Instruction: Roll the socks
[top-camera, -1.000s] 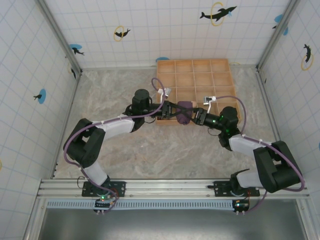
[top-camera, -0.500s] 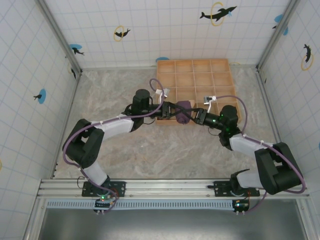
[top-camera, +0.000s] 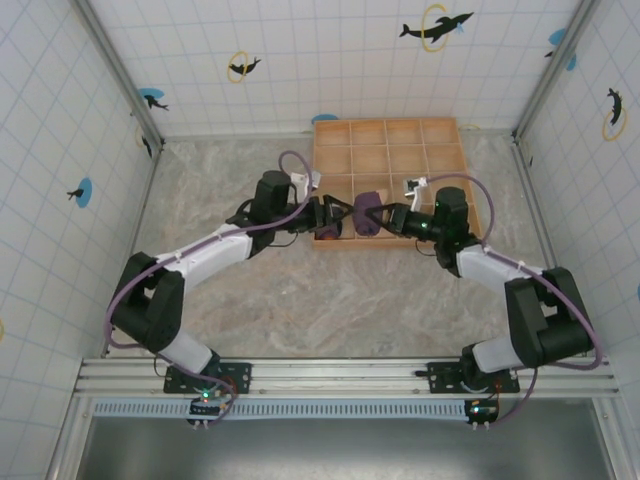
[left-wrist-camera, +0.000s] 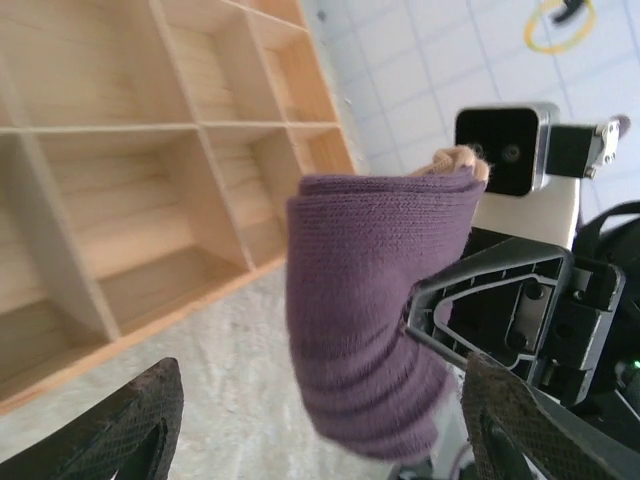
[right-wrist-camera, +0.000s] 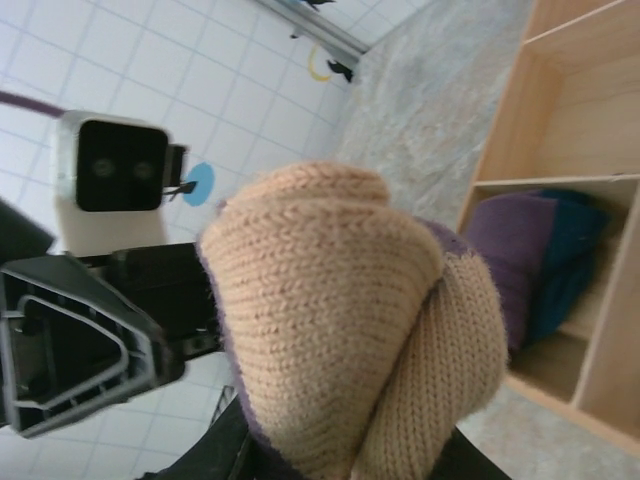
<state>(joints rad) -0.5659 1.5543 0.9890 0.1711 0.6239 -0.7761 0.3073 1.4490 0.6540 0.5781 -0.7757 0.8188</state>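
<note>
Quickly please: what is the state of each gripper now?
Left gripper: open, holding nothing.
Right gripper: closed on the rolled sock.

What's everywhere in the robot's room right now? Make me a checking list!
Surface: grey marbled table.
Job's things: rolled sock bundle, purple with a tan toe, held up at the front edge of the wooden tray.
Clutter: purple and teal bundle lying in one tray compartment.
Hands: left hand open, facing the rolled sock bundle; right hand shut on it.
Cables: purple cables loop along both arms.
Surroundings: white tiled walls with dolphin stickers.
</note>
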